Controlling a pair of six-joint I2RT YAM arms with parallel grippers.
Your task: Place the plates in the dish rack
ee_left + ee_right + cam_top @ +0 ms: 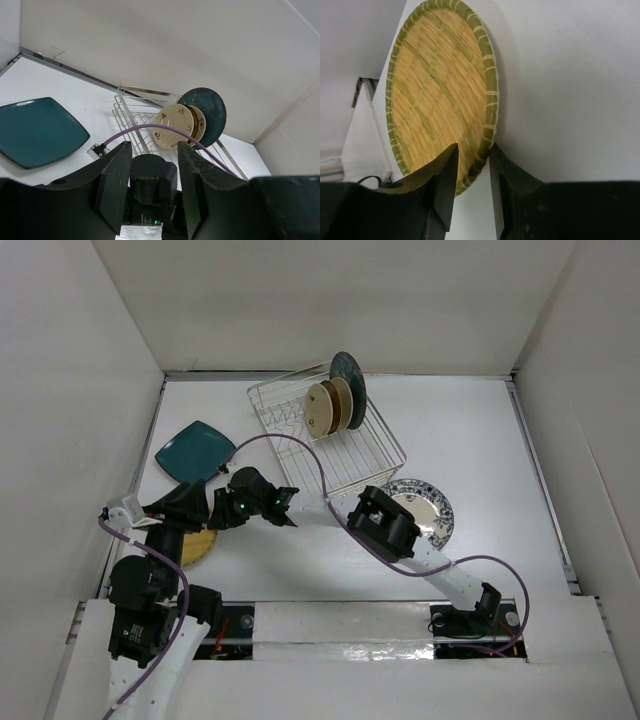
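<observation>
- The right gripper point(472, 148) is pinched on the near rim of the woven yellow-green plate point(440, 90), which spreads ahead and to its left; bare table point(570, 90) lies open to its right.
- The left gripper point(153, 147) gapes, holding nothing; the right arm's wrist point(150, 180) crowds just ahead.
- The teal square plate point(35, 130) lies ahead-left; the dish rack point(125, 107) stands beyond, four round plates point(172, 127) upright inside.

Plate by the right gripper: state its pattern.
Plate: yellow woven look, green rim; best in right wrist view.
</observation>
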